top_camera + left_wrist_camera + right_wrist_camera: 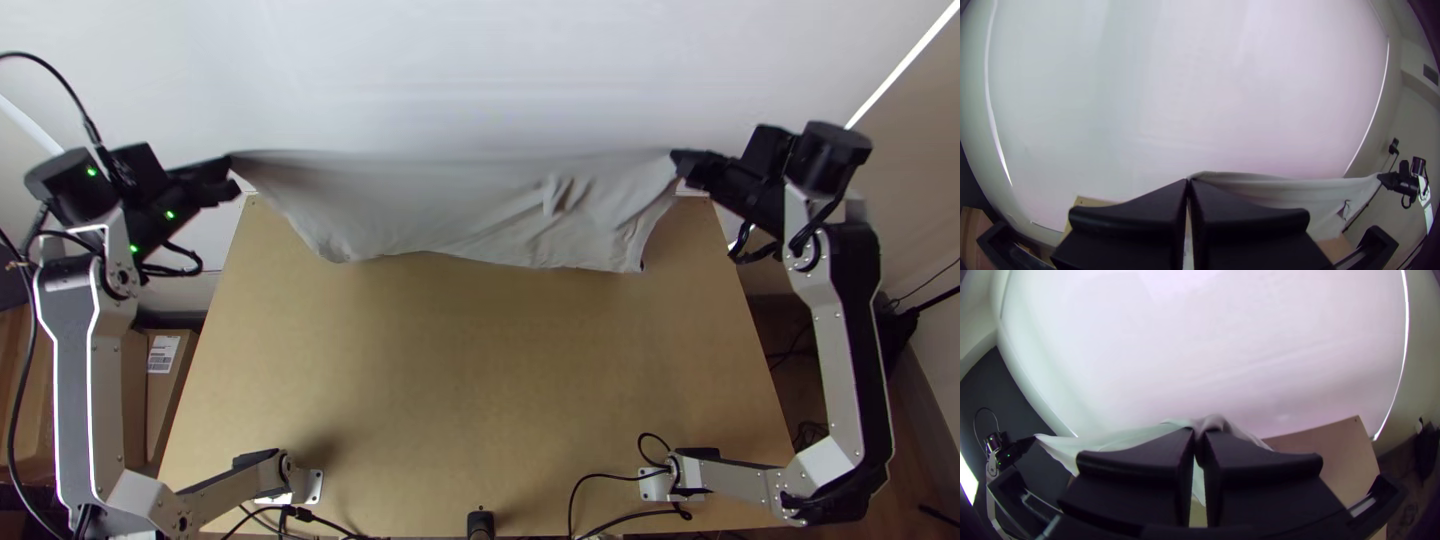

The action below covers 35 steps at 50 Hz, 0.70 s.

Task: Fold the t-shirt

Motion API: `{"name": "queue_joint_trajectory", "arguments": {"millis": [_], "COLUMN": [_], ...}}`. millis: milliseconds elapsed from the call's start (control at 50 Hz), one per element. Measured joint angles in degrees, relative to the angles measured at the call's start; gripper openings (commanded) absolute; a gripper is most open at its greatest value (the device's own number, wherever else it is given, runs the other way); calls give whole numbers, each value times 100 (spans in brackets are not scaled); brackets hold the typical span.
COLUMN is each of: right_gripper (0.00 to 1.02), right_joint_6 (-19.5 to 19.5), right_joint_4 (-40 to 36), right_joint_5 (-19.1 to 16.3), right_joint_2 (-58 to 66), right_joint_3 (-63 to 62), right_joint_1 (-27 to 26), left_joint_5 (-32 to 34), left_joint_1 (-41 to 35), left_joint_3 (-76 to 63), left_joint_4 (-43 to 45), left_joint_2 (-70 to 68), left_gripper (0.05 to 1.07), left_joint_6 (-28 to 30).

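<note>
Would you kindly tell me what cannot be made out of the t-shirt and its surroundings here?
Top view: the far side of the t-shirt, hidden behind its near side.
Left wrist view: the part gripped by the left pincer, which covers it.
Right wrist view: likewise inside the right pincer.
Top view: print on the box label, too small.

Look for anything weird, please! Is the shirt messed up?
One thing looks a bit odd: the t-shirt, stretched between the left gripper and the right gripper, has a small pucker nearer the right one, while much of the cloth looks smoother. I can't tell if it's damage.
</note>
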Motion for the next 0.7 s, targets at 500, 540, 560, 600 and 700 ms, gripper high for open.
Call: {"name": "queue_joint_trajectory", "arguments": {"millis": [500,540,560,600,700], "right_gripper": [2,2,2,2,2], "right_joint_6": [31,31,33,33,48], "right_joint_4": [656,658,656,658,662], "right_joint_5": [706,708,708,713,763], "right_joint_2": [-776,-973,-1110,-1320,-1919], "right_joint_3": [1921,1921,1919,1919,1860], "right_joint_1": [57,72,76,79,81], "left_joint_5": [-35,-37,-46,-61,-107], "left_joint_1": [662,726,754,807,925], "left_joint_3": [1808,1818,1821,1832,1858], "left_joint_4": [522,566,588,608,643], "left_joint_2": [-555,-710,-791,-946,-1329], "left_gripper": [8,8,8,8,8], "left_joint_6": [-798,-811,-822,-822,-824]}}
